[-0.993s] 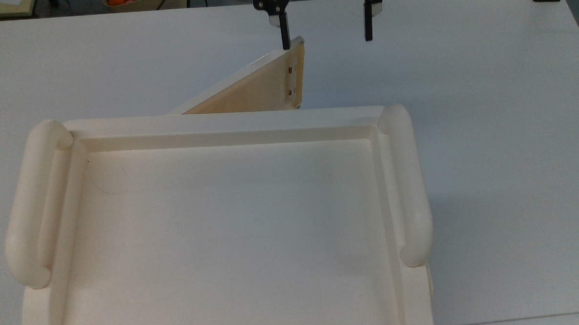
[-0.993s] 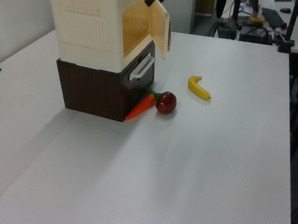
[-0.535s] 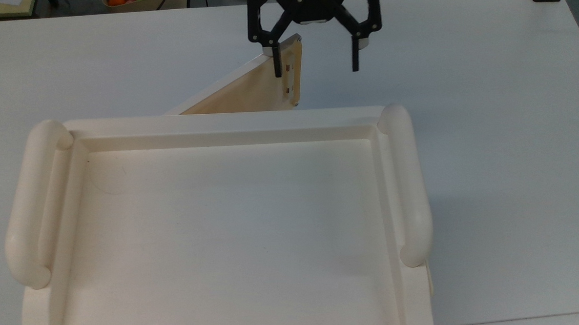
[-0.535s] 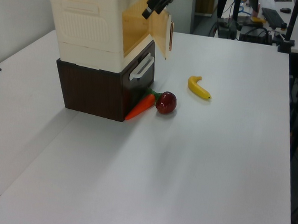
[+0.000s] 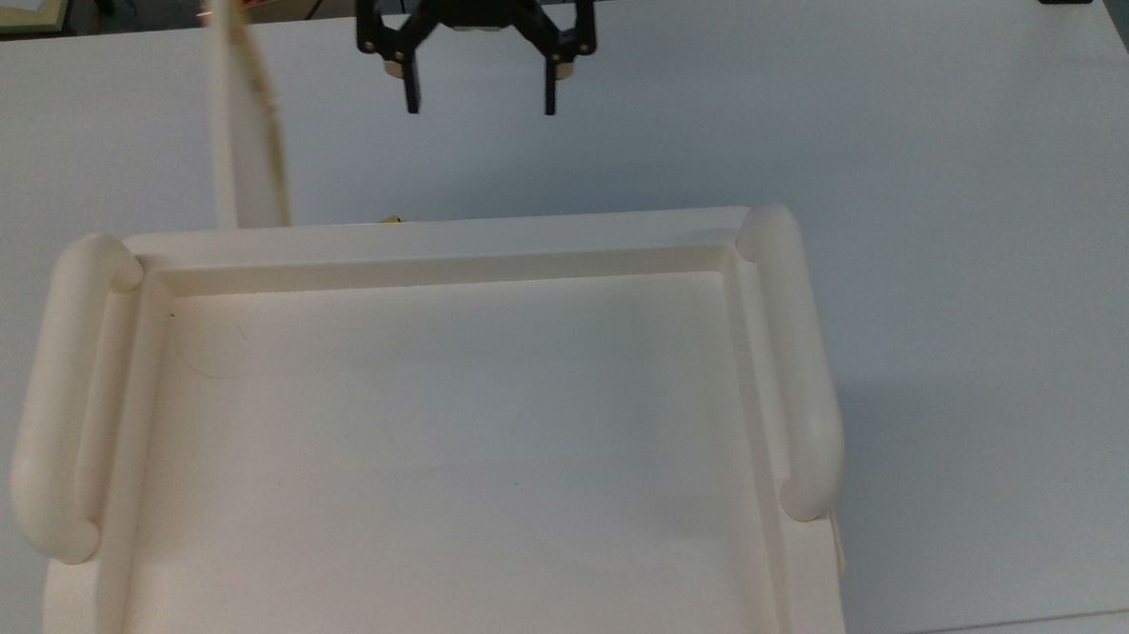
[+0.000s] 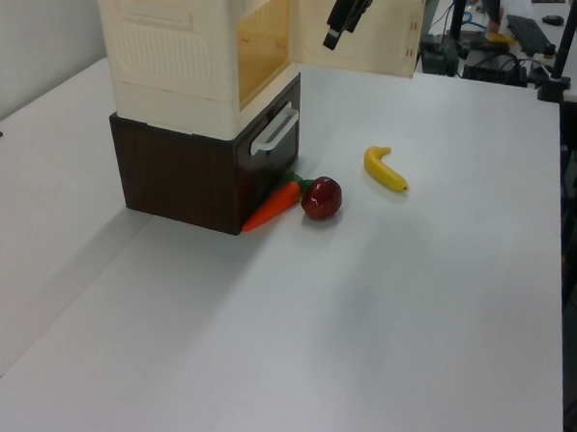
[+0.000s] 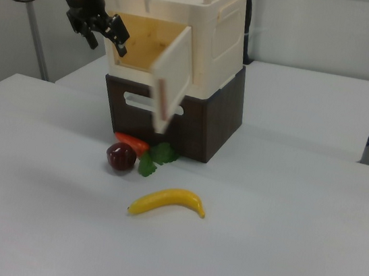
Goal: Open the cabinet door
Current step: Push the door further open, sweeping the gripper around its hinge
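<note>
The cream-white cabinet (image 5: pixel 428 235) sits on a dark brown drawer unit (image 6: pixel 179 176). Its cabinet door (image 5: pixel 246 112) stands swung wide open, edge-on at the top view's upper left. In the left view the door (image 6: pixel 387 37) shows its tan inner face, and the cabinet (image 6: pixel 171 55) shows an empty tan interior. My gripper (image 5: pixel 481 97) hangs open in front of the opening, to the door's right in the top view, with nothing between its fingers and touching nothing. In the right view the gripper (image 7: pixel 107 38) is left of the door (image 7: pixel 169 85), which looks smeared.
On the white table (image 6: pixel 409 309) in front of the drawer unit lie a carrot (image 6: pixel 273 205), a red apple (image 6: pixel 321 197) and a banana (image 6: pixel 385 170). The drawer has a white handle (image 6: pixel 273 133). Desks and equipment stand beyond the table's far edge.
The door has swung from partly open to wide open, toward the top view's left. My gripper moved left with it, and its finger has come away from the door's edge.
</note>
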Robot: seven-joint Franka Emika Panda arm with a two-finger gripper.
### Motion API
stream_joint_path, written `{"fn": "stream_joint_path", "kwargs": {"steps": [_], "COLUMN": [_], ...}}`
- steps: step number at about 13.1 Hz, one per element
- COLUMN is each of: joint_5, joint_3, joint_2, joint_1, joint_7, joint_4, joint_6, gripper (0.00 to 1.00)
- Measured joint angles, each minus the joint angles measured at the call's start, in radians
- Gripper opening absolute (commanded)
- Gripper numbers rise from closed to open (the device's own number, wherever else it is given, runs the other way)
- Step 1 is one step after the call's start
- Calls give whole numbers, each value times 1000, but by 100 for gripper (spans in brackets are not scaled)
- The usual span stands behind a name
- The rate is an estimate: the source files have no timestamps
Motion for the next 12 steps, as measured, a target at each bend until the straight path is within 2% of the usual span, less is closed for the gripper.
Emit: {"fn": "stream_joint_path", "kwargs": {"steps": [5, 12], "joint_5": [0, 0], "joint_3": [-1, -5], "joint_2": [-8, 6], "joint_1": [-18, -109], "joint_7": [-6, -130], "joint_4": [-4, -27], "joint_6": [-37, -91], "gripper": [100, 100]}}
